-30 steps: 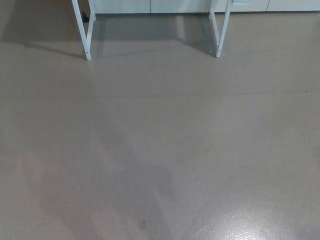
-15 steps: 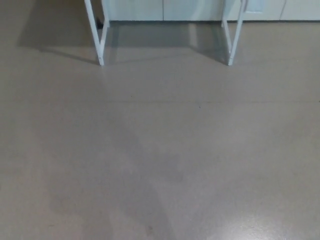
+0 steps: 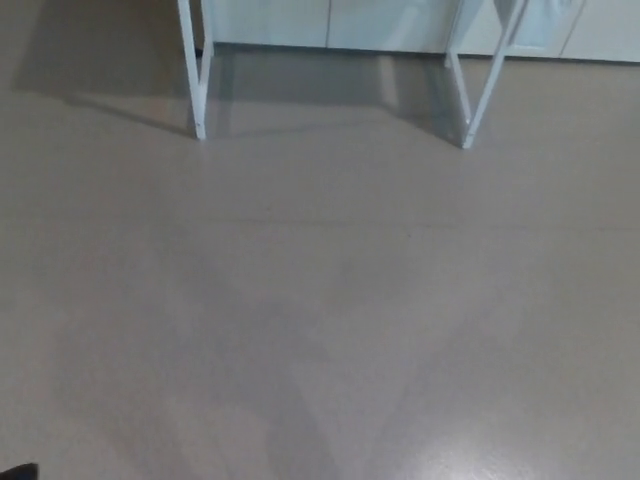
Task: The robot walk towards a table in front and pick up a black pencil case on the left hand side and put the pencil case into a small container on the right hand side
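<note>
Head view shows bare floor (image 3: 320, 300), white table legs (image 3: 198, 70) ahead, only the tip of the left hand visible

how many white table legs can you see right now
2 leg frames: the left table leg stands at upper left, the right table leg at upper right, both on the floor. The tabletop is out of frame, so more may be hidden.

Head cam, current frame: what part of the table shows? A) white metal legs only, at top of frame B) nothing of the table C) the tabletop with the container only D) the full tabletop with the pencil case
A: only the white metal table legs show at the top edge, standing on the bare grey floor; no tabletop, pencil case or container is in frame.
</note>
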